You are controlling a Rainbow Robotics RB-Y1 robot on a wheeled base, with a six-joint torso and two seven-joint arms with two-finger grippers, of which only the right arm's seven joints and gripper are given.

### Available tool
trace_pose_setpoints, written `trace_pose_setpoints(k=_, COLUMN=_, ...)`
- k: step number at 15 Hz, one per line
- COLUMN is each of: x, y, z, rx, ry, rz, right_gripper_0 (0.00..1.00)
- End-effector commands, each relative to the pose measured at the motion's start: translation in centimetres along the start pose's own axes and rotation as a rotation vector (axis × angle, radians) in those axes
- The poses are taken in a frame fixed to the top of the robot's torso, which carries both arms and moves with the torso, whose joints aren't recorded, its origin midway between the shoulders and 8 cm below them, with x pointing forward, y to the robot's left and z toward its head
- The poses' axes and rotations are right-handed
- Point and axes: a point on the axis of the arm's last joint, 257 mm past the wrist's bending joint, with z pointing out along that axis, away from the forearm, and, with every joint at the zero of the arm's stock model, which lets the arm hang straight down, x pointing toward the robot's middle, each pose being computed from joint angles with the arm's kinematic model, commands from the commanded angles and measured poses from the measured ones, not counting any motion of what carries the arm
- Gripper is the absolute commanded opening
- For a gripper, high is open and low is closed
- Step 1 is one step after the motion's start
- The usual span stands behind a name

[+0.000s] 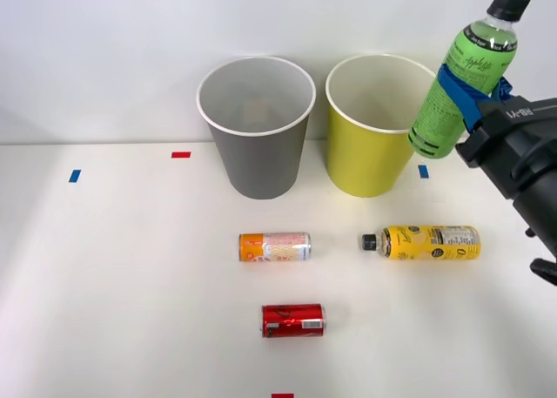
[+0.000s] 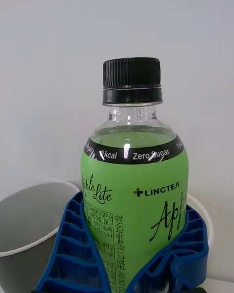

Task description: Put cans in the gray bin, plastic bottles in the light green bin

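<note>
Pinching the green bottle (image 1: 461, 83) between its blue fingers (image 2: 73, 254), the right gripper (image 1: 470, 97) holds it tilted, cap up, just beside the lime bin's (image 1: 365, 167) right rim, above the table (image 1: 130, 285).

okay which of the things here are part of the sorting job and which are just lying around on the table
Part of the job: green bottle held in the right gripper, yellow-label bottle, orange can, red can, gray bin, light green bin.

Just lying about: red tape marks, blue tape marks on the table.

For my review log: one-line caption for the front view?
Right gripper holds green bottle beside lime bin.
</note>
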Motion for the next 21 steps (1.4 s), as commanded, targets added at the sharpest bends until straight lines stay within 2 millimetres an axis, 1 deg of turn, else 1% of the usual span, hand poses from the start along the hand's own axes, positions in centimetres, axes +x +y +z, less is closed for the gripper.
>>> trace_pose_setpoints(k=1, x=-0.5, y=-1.4, z=3.3, rx=0.016, ry=-0.035, rz=0.004, right_gripper_0=0.00)
trace_pose_setpoints(k=2, x=-0.5, y=-1.6, z=4.7, rx=0.020, ry=-0.048, rz=0.017, right_gripper_0=0.00)
trace_pose_setpoints(k=5, x=-0.1, y=-0.9, z=8.2, rx=0.023, ry=-0.070, rz=0.038, right_gripper_0=0.00)
trace_pose_setpoints(k=9, x=2.4, y=-0.5, z=12.4, rx=0.057, ry=-0.059, rz=0.007, right_gripper_0=0.00)
trace_pose_setpoints(k=12, x=3.6, y=-0.3, z=13.9, rx=0.063, ry=-0.038, rz=-0.005, right_gripper_0=0.00)
trace_pose_setpoints(k=14, x=4.0, y=-0.1, z=14.1, rx=0.061, ry=-0.030, rz=-0.012, right_gripper_0=0.00)
trace_pose_setpoints(k=16, x=4.0, y=0.1, z=14.1, rx=0.056, ry=-0.033, rz=-0.006, right_gripper_0=0.00)
trace_pose_setpoints(k=17, x=4.0, y=0.1, z=14.1, rx=0.054, ry=-0.034, rz=-0.003, right_gripper_0=0.25)
trace_pose_setpoints(k=19, x=4.1, y=0.4, z=14.1, rx=0.046, ry=-0.035, rz=-0.002, right_gripper_0=1.00)
trace_pose_setpoints(k=21, x=3.9, y=0.8, z=14.0, rx=0.031, ry=-0.043, rz=-0.004, right_gripper_0=1.00)
